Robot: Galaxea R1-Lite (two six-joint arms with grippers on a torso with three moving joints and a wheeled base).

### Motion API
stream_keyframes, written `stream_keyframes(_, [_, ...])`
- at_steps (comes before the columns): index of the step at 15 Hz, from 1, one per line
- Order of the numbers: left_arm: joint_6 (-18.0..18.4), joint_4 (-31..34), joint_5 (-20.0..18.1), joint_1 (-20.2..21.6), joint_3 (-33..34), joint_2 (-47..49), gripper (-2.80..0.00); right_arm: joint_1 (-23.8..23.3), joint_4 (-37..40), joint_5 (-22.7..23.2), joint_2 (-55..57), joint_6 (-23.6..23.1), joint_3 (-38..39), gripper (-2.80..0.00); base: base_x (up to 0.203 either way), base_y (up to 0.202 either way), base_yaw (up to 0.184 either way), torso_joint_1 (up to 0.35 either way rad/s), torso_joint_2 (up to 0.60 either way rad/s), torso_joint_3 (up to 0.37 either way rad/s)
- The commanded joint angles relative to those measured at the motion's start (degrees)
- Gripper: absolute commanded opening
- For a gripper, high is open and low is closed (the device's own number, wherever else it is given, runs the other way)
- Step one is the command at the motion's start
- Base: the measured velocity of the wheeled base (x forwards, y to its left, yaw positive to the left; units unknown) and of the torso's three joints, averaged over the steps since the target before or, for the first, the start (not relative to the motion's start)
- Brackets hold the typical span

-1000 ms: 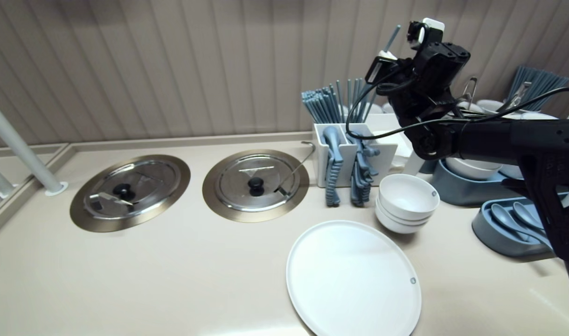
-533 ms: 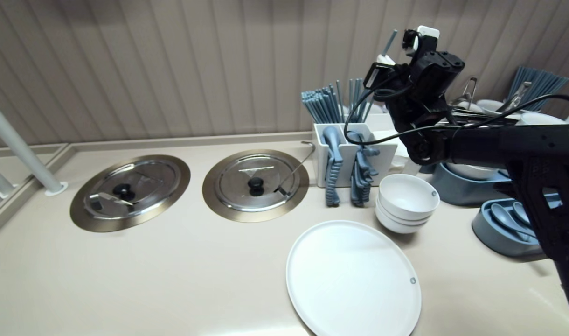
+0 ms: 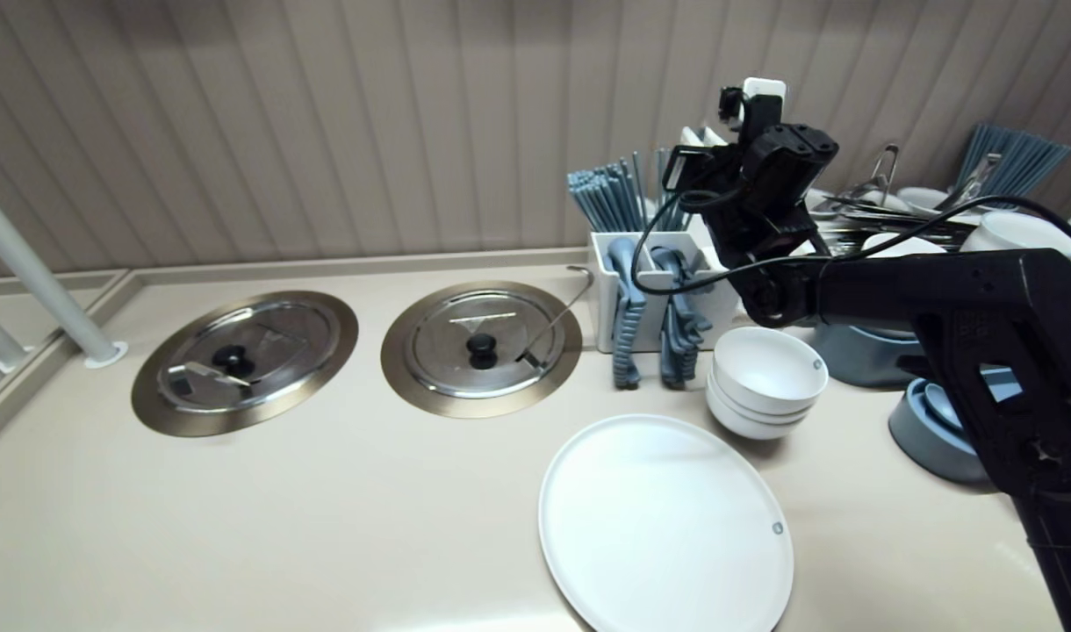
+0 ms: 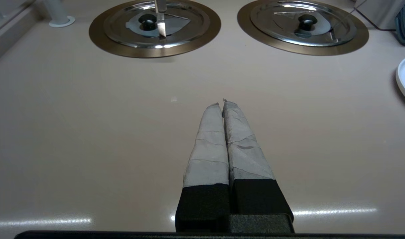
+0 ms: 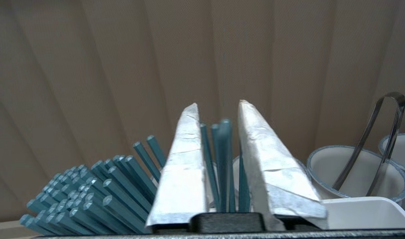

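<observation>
Blue chopsticks (image 5: 222, 159) between parted fingers (image 5: 186, 159) of the right end effector (image 5: 217, 104)

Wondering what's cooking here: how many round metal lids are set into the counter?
2. The left lid sits near the white post; the right lid lies beside the white cutlery holder.

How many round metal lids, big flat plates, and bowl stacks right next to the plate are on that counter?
Round metal lids: 2
Big flat white plate: 1
Stack of white bowls next to the plate: 1
Total: 4
</observation>
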Motion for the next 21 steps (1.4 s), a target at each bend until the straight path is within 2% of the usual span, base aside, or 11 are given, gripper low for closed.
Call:
stream_keyframes(1, [0.0,0.0,0.0,0.0,0.4,0.0,-2.8,0.1,-0.3,-0.1,0.0,0.0,0.0,0.0,0.0,0.0,0.0,0.0,0.0,0.0])
stream_keyframes(9, [0.0,0.0,0.0,0.0,0.4,0.0,-2.8,0.1,-0.4,-1.5,-2.1,0.1,0.0,0.0,0.0,0.0,0.0,0.0,0.0,0.0])
stream_keyframes(12, [0.0,0.0,0.0,0.0,0.4,0.0,-2.8,0.0,0.5,-2.7,-9.9,0.7,2.4,0.0,0.0,0.0,0.0,0.0,0.0,0.0])
stream_keyframes(15, [0.0,0.0,0.0,0.0,0.4,0.0,-2.8,0.1,5.4,-2.7,-18.6,4.1,8.2,0.0,0.0,0.0,0.0,0.0,0.0,0.0])
stream_keyframes(17, [0.0,0.0,0.0,0.0,0.4,0.0,-2.8,0.7,14.9,-2.6,-23.7,5.7,10.4,0.0,0.0,0.0,0.0,0.0,0.0,0.0])
stream_keyframes(18, [0.0,0.0,0.0,0.0,0.4,0.0,-2.8,1.0,22.8,-2.4,-25.8,5.9,10.6,0.0,0.0,0.0,0.0,0.0,0.0,0.0])
stream_keyframes(21, [0.0,0.0,0.0,0.0,0.4,0.0,-2.8,2.7,52.9,-0.4,-31.2,8.4,7.4,0.0,0.0,0.0,0.0,0.0,0.0,0.0])
